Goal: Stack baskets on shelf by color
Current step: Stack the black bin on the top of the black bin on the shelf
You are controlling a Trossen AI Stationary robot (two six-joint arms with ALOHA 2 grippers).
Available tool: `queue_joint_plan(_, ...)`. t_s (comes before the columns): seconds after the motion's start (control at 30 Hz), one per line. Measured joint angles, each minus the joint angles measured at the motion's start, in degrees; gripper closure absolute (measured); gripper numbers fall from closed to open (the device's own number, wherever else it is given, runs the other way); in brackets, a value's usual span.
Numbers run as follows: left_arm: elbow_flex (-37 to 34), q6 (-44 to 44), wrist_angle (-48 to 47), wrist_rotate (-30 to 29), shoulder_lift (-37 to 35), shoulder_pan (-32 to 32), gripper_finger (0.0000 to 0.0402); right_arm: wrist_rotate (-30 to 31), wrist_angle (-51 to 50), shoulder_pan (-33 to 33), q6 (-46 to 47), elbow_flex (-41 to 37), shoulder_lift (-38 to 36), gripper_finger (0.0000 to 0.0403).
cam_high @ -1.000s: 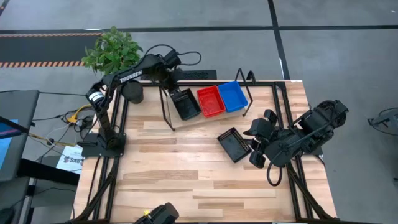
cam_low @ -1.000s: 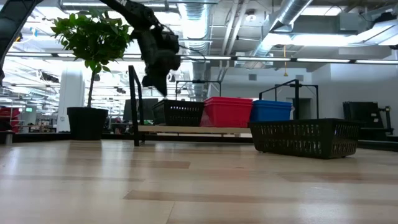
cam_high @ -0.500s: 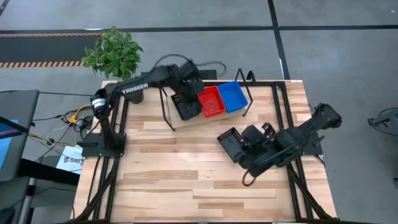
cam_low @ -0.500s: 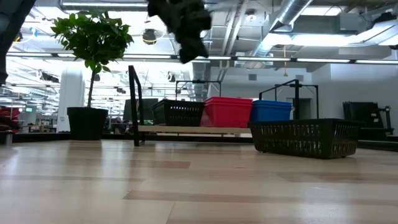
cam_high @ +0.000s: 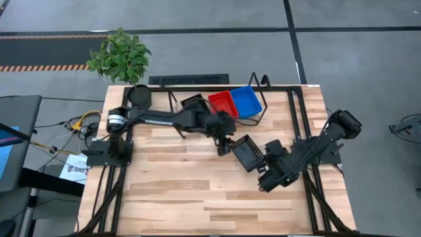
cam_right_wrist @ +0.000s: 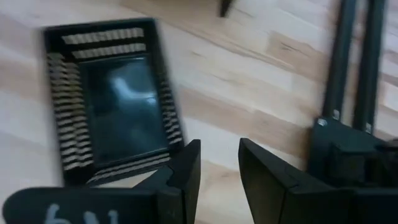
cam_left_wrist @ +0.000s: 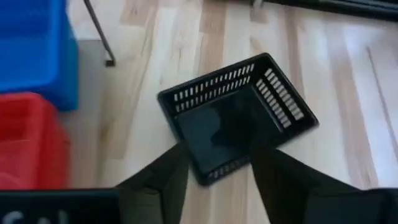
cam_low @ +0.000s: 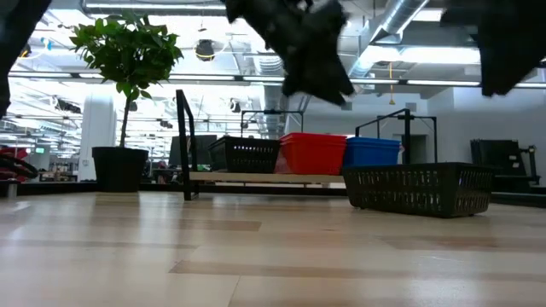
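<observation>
At the far left corner of the wooden table (cam_high: 171,191) stands a green plant (cam_high: 120,54) in a dark pot, well apart from both grippers. Next comes the shelf (cam_high: 253,120) along the back edge, with its black wire frame. On it sit a black basket (cam_high: 193,102), then a red basket (cam_high: 222,105), then a blue basket (cam_high: 246,101), side by side and touching. In the low view they stand in that same row on the light board. The left arm reaches out across the table from its base on the left side. The left gripper (cam_high: 223,146) hangs above the table just in front of the shelf. Its two dark fingers (cam_left_wrist: 163,180) are apart with nothing between them. Just past those fingertips lies the loose black basket (cam_high: 247,153), flat on the table with its open side up. In the left wrist view this basket sits right ahead of the open fingers, turned at a slant, and the red and blue baskets show off to one side. To the right of the loose basket is the right gripper (cam_high: 267,154), close beside the basket's edge. Its fingers (cam_right_wrist: 186,171) are a little apart and hold nothing. In the right wrist view the basket lies just beyond the fingertips, not touching them.
</observation>
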Motion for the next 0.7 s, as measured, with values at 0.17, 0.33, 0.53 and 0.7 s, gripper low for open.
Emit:
queue_joint_plan(0.17,-0.08,-6.97,4.26,2.75,5.58,-0.29,0.0215,-0.09,-0.05,-2.97,3.91,-6.72,0.02,0.0269)
queue_joint_plan(0.33,-0.07,-8.70,1.29,4.70,7.75,0.56,0.0212,-0.06,0.08,-8.62,0.84,-11.81,0.02,0.0269)
queue_joint_plan(0.53,-0.07,-8.70,-0.63,5.31,7.26,0.74,0.0212,0.04,7.16,-15.82,-7.73,-15.81,0.00,0.0269)
queue_joint_plan(0.7,-0.04,-8.68,-1.18,10.42,6.96,0.66,0.0212,0.04,17.50,-20.42,-18.49,-17.70,0.02,0.0269)
